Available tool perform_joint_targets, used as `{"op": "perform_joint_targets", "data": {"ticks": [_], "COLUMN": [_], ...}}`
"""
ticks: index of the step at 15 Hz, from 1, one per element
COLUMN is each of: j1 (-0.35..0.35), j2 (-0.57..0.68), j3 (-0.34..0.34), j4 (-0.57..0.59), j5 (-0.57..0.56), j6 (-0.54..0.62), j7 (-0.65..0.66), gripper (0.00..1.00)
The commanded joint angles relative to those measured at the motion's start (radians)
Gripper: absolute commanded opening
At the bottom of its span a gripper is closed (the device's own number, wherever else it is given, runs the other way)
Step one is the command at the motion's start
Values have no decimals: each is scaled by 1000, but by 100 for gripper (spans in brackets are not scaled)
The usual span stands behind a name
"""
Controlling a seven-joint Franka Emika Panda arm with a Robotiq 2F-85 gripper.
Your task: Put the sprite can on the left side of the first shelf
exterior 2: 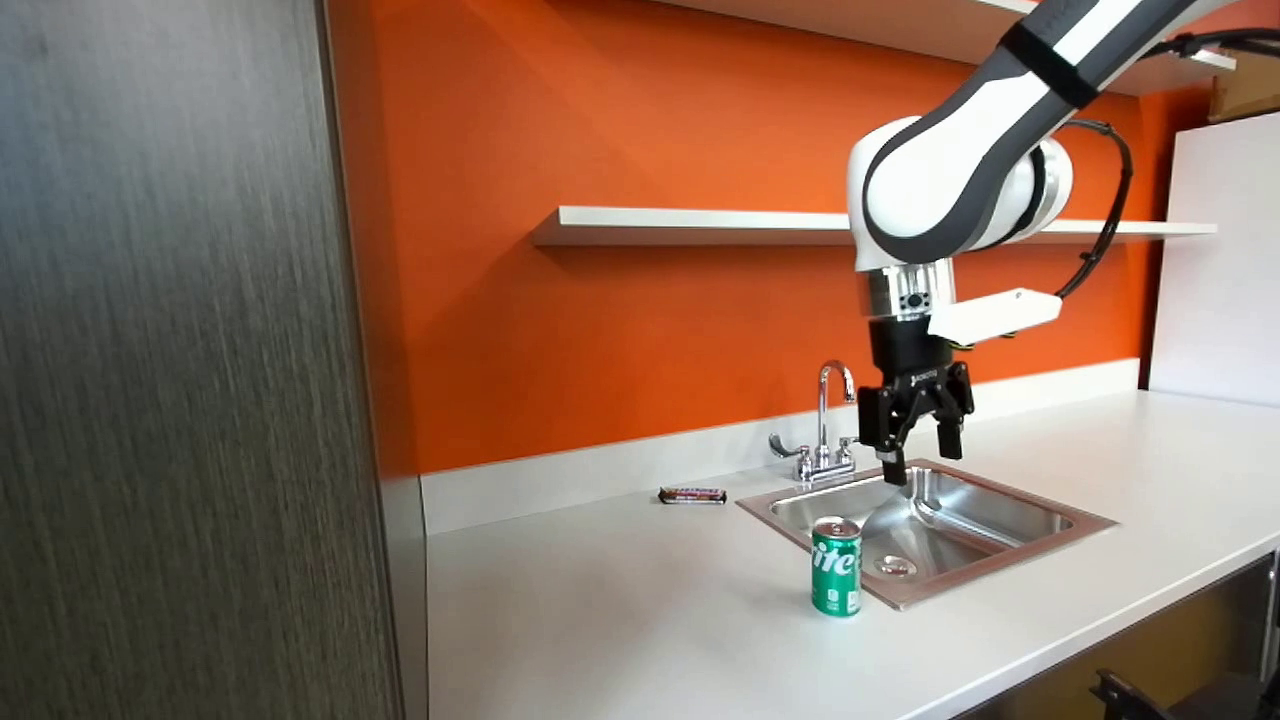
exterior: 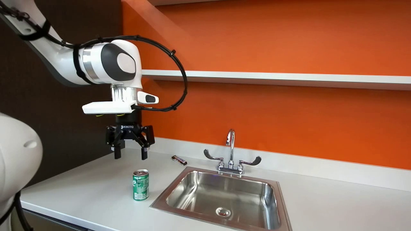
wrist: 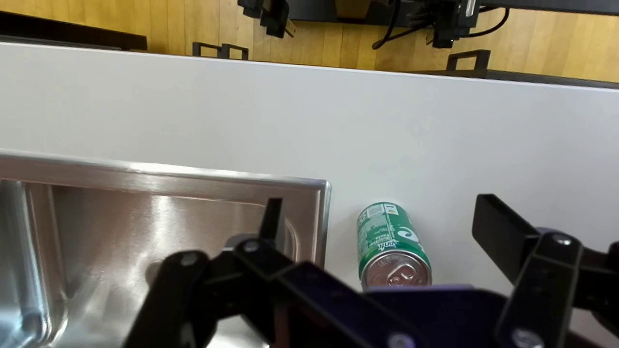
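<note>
The sprite can (exterior: pixel 141 186) stands upright on the white counter beside the sink, also in an exterior view (exterior 2: pixel 836 568). My gripper (exterior: pixel 131 154) is open and empty above the counter, higher than the can and apart from it; it also shows in an exterior view (exterior 2: pixel 922 462). In the wrist view the can (wrist: pixel 387 232) appears between the spread fingers (wrist: pixel 380 212), its near top edge partly covered by the gripper body. The first shelf (exterior: pixel 276 77) runs along the orange wall, higher than the gripper. Its left end shows in an exterior view (exterior 2: pixel 640 222); the arm covers part of it.
A steel sink (exterior: pixel 284 208) with a faucet (exterior: pixel 231 147) lies right of the can. A wrapped bar (exterior: pixel 179 160) lies near the backsplash. A dark panel (exterior 2: pixel 200 400) stands at the counter's left end. A higher shelf (exterior 2: pixel 850 25) hangs above.
</note>
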Motion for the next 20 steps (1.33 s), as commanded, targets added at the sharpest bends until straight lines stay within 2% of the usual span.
{"op": "perform_joint_targets", "data": {"ticks": [1, 6, 11, 20], "j1": [-2, -1, -4, -11], "j2": [43, 133, 234, 302], "j3": [-1, -7, 6, 8], "j4": [1, 13, 42, 53], "j5": [51, 109, 115, 111], "j6": [26, 86, 164, 165], "j7": [-12, -17, -1, 22], "gripper": [100, 100, 100, 100]}}
